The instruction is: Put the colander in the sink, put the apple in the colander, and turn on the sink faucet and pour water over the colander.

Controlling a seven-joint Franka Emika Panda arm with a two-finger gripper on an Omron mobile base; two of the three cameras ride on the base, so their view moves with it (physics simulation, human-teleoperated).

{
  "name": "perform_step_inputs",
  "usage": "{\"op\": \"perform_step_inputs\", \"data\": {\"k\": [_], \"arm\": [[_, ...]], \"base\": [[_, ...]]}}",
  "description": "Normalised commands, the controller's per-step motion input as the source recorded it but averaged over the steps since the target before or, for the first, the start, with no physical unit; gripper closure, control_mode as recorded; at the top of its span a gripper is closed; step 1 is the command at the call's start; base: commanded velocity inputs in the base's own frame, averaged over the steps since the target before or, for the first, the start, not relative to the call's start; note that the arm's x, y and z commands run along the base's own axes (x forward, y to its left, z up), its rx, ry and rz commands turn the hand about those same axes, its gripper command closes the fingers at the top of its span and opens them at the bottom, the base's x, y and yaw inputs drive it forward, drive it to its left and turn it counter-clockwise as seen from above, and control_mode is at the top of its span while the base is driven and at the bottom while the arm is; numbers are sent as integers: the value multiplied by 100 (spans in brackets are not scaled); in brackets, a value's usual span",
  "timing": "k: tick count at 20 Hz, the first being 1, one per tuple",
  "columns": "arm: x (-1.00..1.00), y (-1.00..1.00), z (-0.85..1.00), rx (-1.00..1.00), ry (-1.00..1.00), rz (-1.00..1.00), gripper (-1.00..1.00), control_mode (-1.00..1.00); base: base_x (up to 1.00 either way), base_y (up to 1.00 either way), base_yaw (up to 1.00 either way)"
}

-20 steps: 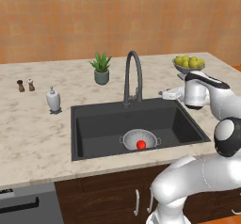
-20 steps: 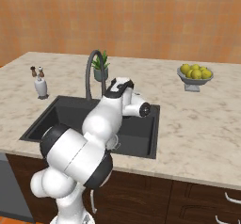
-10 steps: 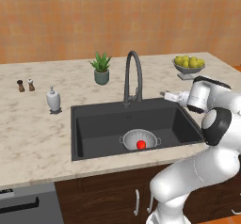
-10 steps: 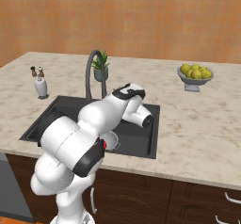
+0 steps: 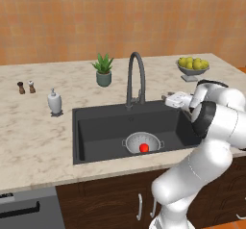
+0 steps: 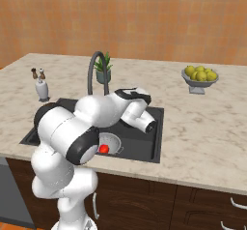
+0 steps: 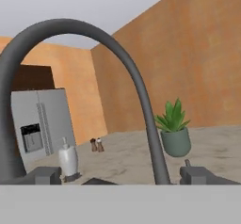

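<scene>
The dark sink holds the silver perforated colander near its front, with the red apple inside it. The tall grey gooseneck faucet rises behind the basin. My gripper hovers just right of the faucet's base, level with it, pointing left. In the hand view the faucet arches close in front and its stem stands between my wide-apart fingertips; the gripper is open and holds nothing. From the right, the colander and apple peek out beside my arm.
A footed bowl of yellow fruit stands on the counter at the back right. A potted plant sits left of the faucet. A white soap dispenser and two small shakers are on the left counter.
My hand has edged left toward the faucet's base while the elbow swung up and to the left. The colander and apple have not moved.
</scene>
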Motion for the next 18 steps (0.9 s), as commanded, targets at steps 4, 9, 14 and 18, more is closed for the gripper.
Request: {"op": "perform_step_inputs", "data": {"k": [4, 9, 14, 18], "arm": [[36, 0, 0, -8, 0, 0, -100, -100], [21, 17, -2, -2, 0, 0, -100, -100], [10, 19, -10, 0, 0, 0, -100, -100], [6, 25, 0, 0, 0, 0, -100, -100]], "base": [[0, 0, 0], [0, 0, 0], [0, 0, 0], [0, 0, 0]]}}
